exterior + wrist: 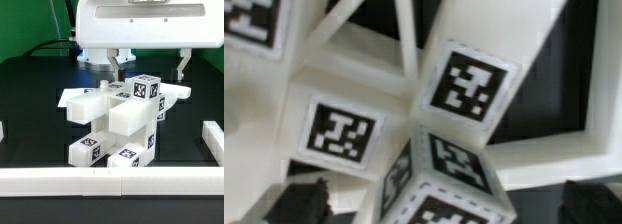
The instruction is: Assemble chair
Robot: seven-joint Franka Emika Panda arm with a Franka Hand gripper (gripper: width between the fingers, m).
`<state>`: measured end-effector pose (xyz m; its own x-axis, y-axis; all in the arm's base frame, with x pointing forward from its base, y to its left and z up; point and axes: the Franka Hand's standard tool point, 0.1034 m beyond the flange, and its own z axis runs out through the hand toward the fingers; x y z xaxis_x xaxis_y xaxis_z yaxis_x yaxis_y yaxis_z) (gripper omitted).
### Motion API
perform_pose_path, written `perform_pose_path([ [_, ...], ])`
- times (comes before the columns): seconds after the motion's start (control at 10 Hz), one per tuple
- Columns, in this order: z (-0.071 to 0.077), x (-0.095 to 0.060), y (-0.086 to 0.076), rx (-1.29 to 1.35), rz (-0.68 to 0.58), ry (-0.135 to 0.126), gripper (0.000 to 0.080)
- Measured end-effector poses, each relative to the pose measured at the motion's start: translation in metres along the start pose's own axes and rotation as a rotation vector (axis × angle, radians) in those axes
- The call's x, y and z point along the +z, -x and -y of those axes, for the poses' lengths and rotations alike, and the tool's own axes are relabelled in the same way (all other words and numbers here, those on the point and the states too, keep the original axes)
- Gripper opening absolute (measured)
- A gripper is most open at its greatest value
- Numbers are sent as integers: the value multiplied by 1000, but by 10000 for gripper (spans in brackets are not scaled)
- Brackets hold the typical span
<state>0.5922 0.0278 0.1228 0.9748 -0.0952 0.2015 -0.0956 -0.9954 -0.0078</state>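
The partly joined chair stands in the middle of the black table: glossy white blocks, slabs and bars with black-and-white tags. Its tagged top block rises highest. My gripper hangs just above that block, open, one finger on each side of it. In the wrist view the gripper is open, and its dark fingers stand apart from the tagged block between them. More tagged chair faces lie beyond. Nothing is held.
White border rails run along the front, the exterior view's right and its left. A flat slab of the chair sticks out towards the exterior view's left.
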Motion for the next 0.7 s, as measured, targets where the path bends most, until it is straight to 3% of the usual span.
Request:
perform_pose_path([
  [0.3,-1,0,0,-198,0,2,649],
  [0.7,-4,0,-1,-602,7,23,649],
])
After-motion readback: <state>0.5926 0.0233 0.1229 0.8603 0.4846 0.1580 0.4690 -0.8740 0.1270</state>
